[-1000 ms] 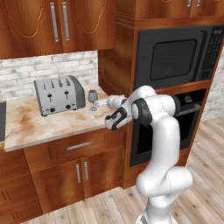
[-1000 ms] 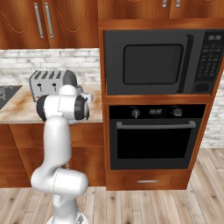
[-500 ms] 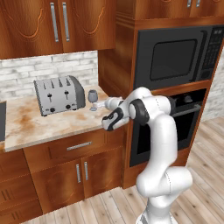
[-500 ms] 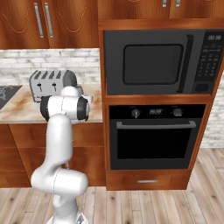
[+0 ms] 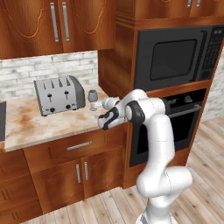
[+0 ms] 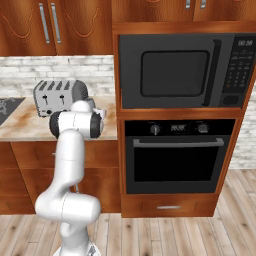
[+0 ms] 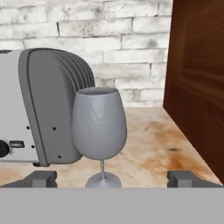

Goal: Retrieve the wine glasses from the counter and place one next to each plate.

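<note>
A smoky-grey wine glass [image 7: 99,127] stands upright on the beige marbled counter [image 5: 43,127], just right of the toaster's end. In the left base view the same wine glass [image 5: 92,98] sits near the counter's right end. My gripper [image 7: 113,179] is level with it and a short way in front, open, with the glass's foot between the spread fingertips [image 7: 41,178] and nothing touched. Seen from the left base, the gripper [image 5: 100,114] hangs over the counter's front edge. The plates are out of view.
A silver toaster [image 5: 57,94] stands close on the glass's left. A reddish-brown cabinet wall [image 7: 197,87] rises close on its right. A brick backsplash [image 7: 131,43] is behind. The microwave [image 5: 175,57] and oven [image 5: 175,127] fill the tall unit to the right.
My hand has eased a little left, toward the wine glass, over the counter's edge. The jaws have stayed open and the glass has not moved.
</note>
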You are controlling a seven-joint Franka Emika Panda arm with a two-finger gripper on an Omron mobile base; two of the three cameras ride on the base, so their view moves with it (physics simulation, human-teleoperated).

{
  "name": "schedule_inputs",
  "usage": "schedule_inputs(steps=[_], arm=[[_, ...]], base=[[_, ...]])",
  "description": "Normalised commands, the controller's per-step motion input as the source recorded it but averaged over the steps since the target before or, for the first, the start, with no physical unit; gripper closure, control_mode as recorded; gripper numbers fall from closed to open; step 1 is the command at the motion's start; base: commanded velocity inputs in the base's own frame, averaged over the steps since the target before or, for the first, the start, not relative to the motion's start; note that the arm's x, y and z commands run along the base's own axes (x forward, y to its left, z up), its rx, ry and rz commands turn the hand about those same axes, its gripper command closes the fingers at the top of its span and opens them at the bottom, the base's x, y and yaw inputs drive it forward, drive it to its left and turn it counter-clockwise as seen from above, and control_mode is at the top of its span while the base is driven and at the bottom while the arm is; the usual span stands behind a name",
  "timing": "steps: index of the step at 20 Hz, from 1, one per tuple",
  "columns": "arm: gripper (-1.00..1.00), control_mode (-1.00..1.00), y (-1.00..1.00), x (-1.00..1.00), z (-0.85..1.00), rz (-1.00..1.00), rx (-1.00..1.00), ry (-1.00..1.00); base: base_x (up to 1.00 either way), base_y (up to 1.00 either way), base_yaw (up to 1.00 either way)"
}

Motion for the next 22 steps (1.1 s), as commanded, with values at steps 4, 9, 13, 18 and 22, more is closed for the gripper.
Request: schedule_inputs(steps=[4, 9, 13, 18, 22], arm=[[-1.0, -1.0, 0.21, 0.2, -0.24, -0.01, 0.0, 0.02], [-1.0, -1.0, 0.24, 0.18, -0.2, 0.0, 0.0, 0.03], [-1.0, -1.0, 0.04, 0.24, -0.04, -0.01, 0.0, 0.0], [-1.0, -1.0, 0.0, 0.29, -0.03, -0.01, 0.0, 0.0], [-1.0, -1.0, 0.0, 0.1, -0.18, 0.0, 0.0, 0.01]], base=[[0.0, 0.0, 0.0], [0.0, 0.0, 0.0], [0.0, 0.0, 0.0], [0.0, 0.0, 0.0], [0.0, 0.0, 0.0]])
